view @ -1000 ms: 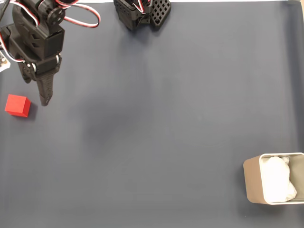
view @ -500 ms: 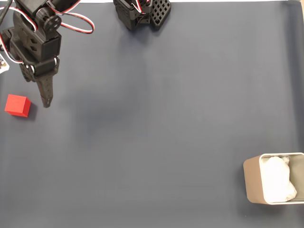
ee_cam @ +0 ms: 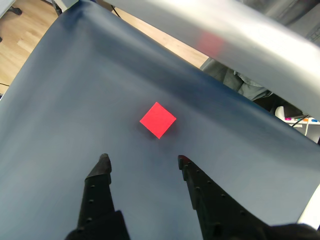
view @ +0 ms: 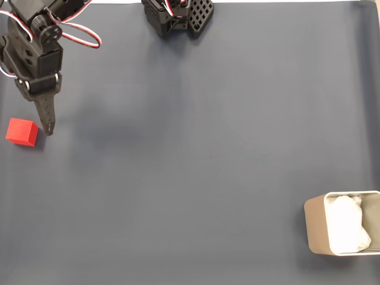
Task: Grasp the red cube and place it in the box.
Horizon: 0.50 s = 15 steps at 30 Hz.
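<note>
The red cube (view: 22,132) lies on the dark mat at the far left of the fixed view. My gripper (view: 47,126) hangs just to its right, fingertips pointing down the picture, a small gap from the cube. In the wrist view the cube (ee_cam: 158,119) sits ahead of the gripper (ee_cam: 143,161), a little beyond the fingertips, with one corner turned toward me. The two black fingers (ee_cam: 102,167) stand apart, open, with nothing between them. The beige box (view: 314,228) with white paper (view: 346,224) inside stands at the bottom right of the fixed view.
The arm's black base (view: 178,15) sits at the top edge of the dark mat (view: 196,148). In the wrist view wooden floor shows between the mat's far edge and a metal rail (ee_cam: 225,35).
The arm has swung left over the second, bringing the fingertips closer to the red cube. Cube and box have not moved.
</note>
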Tool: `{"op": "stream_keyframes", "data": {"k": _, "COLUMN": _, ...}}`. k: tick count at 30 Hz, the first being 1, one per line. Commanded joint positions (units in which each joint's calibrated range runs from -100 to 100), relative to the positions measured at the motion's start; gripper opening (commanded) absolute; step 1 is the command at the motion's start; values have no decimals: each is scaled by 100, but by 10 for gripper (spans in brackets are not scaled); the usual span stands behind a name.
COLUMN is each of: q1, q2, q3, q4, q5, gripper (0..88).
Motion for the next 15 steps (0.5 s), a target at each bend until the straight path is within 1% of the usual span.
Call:
{"op": "stream_keyframes", "data": {"k": 1, "q1": 45, "q2": 41, "q3": -25, "q4": -208, "q5": -59, "gripper": 323}}
{"op": "stream_keyframes", "data": {"k": 15, "q1": 16, "q2": 110, "q3": 951, "q4": -1274, "q5": -34, "gripper": 338}}
